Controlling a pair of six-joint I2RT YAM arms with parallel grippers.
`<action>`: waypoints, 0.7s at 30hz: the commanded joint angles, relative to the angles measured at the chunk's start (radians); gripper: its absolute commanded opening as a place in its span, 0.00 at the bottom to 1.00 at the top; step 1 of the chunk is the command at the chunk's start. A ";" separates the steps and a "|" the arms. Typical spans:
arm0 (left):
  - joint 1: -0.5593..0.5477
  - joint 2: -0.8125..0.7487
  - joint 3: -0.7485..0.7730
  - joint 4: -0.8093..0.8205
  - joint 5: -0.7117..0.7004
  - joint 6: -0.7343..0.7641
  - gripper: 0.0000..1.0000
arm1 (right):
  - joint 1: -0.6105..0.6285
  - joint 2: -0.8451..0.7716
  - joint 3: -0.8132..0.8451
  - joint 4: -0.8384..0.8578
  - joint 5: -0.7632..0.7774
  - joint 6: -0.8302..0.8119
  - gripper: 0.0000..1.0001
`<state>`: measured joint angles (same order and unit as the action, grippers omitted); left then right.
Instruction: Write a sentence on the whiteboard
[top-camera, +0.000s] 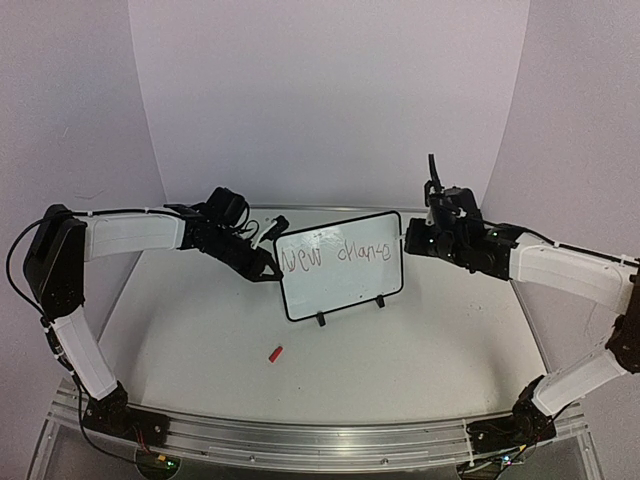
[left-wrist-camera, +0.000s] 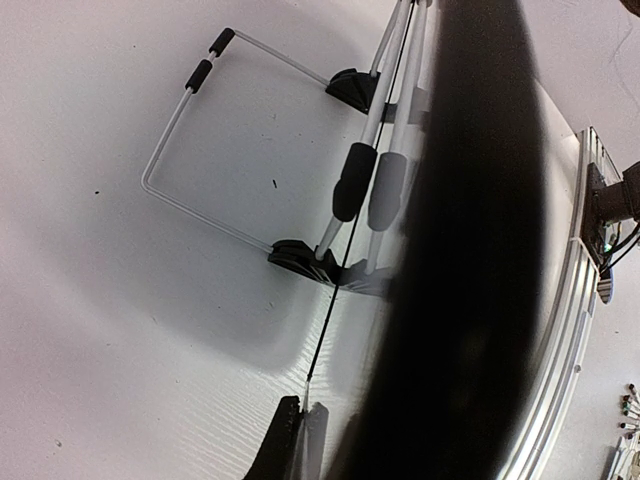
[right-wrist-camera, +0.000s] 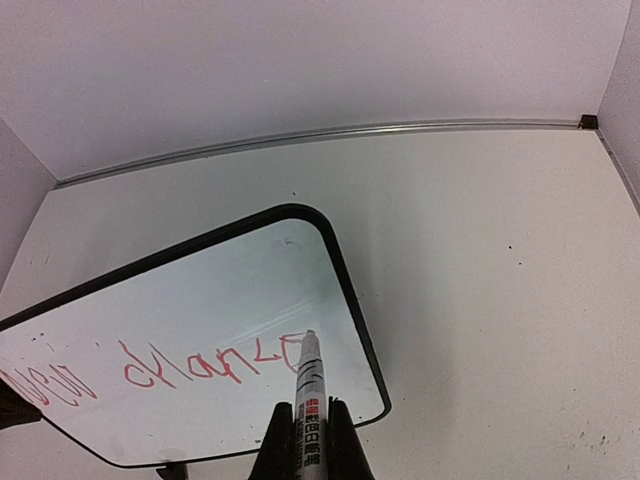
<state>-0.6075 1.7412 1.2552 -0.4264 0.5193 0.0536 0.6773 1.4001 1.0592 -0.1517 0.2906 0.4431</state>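
Note:
The whiteboard (top-camera: 345, 285) stands tilted on its two black feet at mid-table, and it also fills the lower left of the right wrist view (right-wrist-camera: 200, 300). The sentence (top-camera: 335, 257) is one line of red handwriting, roughly "New chanc" (right-wrist-camera: 200, 365). My left gripper (top-camera: 270, 266) is shut on the board's left edge, which the left wrist view shows edge-on between the jaws (left-wrist-camera: 303, 405). My right gripper (top-camera: 408, 240) is shut on a white marker (right-wrist-camera: 308, 385). The marker's tip touches the board at the end of the last letter.
A small red marker cap (top-camera: 275, 353) lies on the table in front of the board. A wire stand (left-wrist-camera: 190, 130) props the board from behind. An aluminium rail (top-camera: 320, 435) runs along the near edge, and white walls close in the back and sides.

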 joint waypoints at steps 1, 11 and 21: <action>-0.008 -0.002 0.030 -0.018 -0.024 0.018 0.00 | -0.011 0.031 0.022 -0.007 0.025 -0.003 0.00; -0.009 -0.002 0.030 -0.019 -0.023 0.017 0.00 | -0.031 0.054 0.041 0.002 0.014 -0.010 0.00; -0.010 -0.002 0.029 -0.018 -0.024 0.018 0.00 | -0.035 0.071 0.051 0.031 -0.015 -0.021 0.00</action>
<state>-0.6079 1.7412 1.2552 -0.4267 0.5190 0.0539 0.6456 1.4677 1.0698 -0.1510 0.2842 0.4356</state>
